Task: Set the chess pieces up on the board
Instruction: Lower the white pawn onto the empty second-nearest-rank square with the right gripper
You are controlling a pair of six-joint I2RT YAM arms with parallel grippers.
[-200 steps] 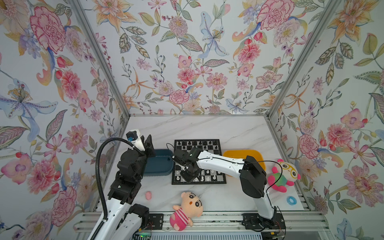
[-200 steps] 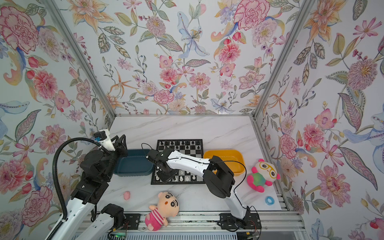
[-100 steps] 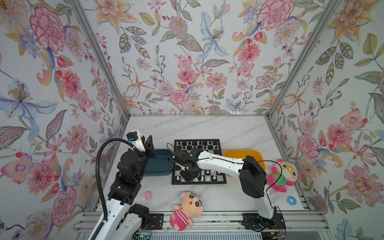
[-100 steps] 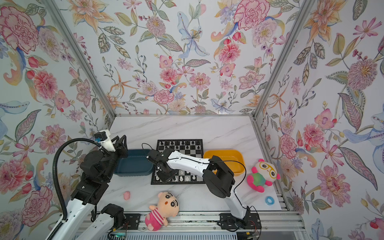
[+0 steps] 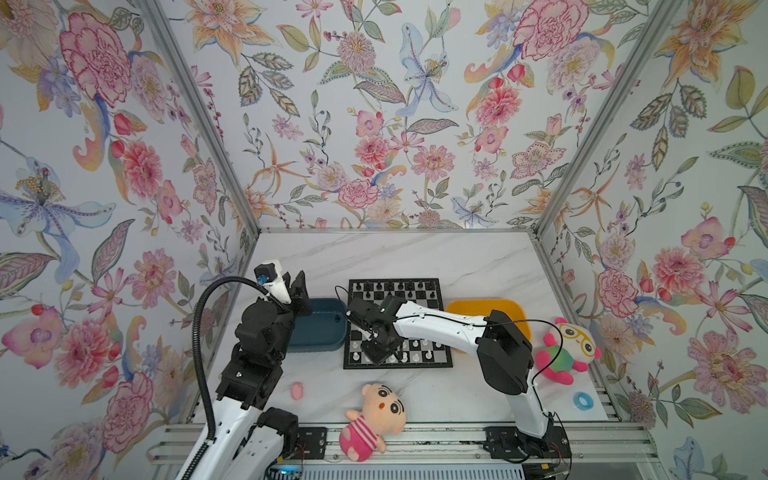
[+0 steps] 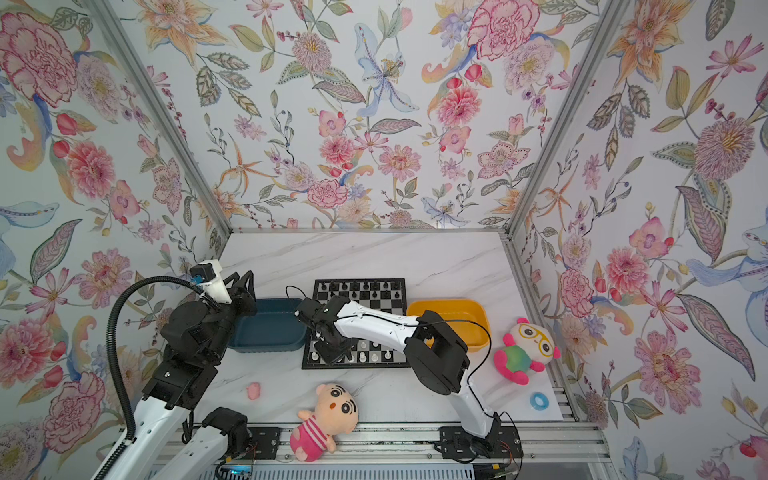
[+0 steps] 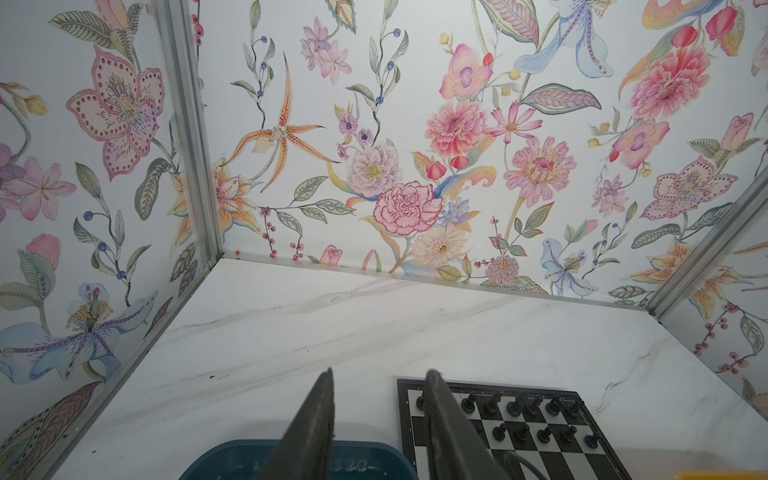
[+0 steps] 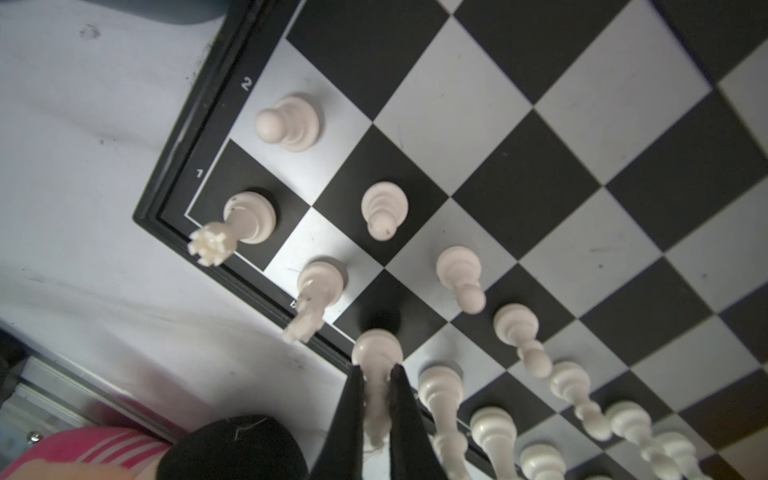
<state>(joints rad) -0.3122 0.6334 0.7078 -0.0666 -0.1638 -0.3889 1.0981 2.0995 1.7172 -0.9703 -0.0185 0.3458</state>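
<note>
Chess pieces [image 5: 428, 355], tiny plastic figurines in black and white, standing on the flat square board [image 5: 415, 365] of black and silvery-grey checks with a black border, lying mid-table on the white marbled tabletop [image 5: 374, 257] between a dark blue rectangular tray [image 5: 328, 328] and a yellow rectangular tray [image 5: 478, 307].

Both top views: giving the whole layout, with black pieces [image 6: 361, 286] lining the two far rows, white pieces [image 6: 375, 356] standing in the near rows, and a plush doll in pink stripes [image 6: 328, 411] lying at the near table edge. Also showing the right gripper [image 6: 332, 353] poised over the near left part of the board, yet hiding whatever sits between its jaws.

Right wrist view: resolving that grip, with the black fingers [image 8: 349, 415] clamping the stem of one white piece [image 8: 376, 349], its round base facing a black square in the edge row, third from the corner. Contact between base and square not being discernible. Also showing a white rook [image 8: 249, 216] on the corner square, another white figure [image 8: 322, 282] just beside it, white pawns [image 8: 382, 208] in the next row, and numerals 1 and 2 printed on the border.

Left wrist view: showing the left gripper [image 7: 380, 372] with jaws standing apart and nothing between them, held above the dark blue tray, and black pieces standing upright along the far side of the board.
</note>
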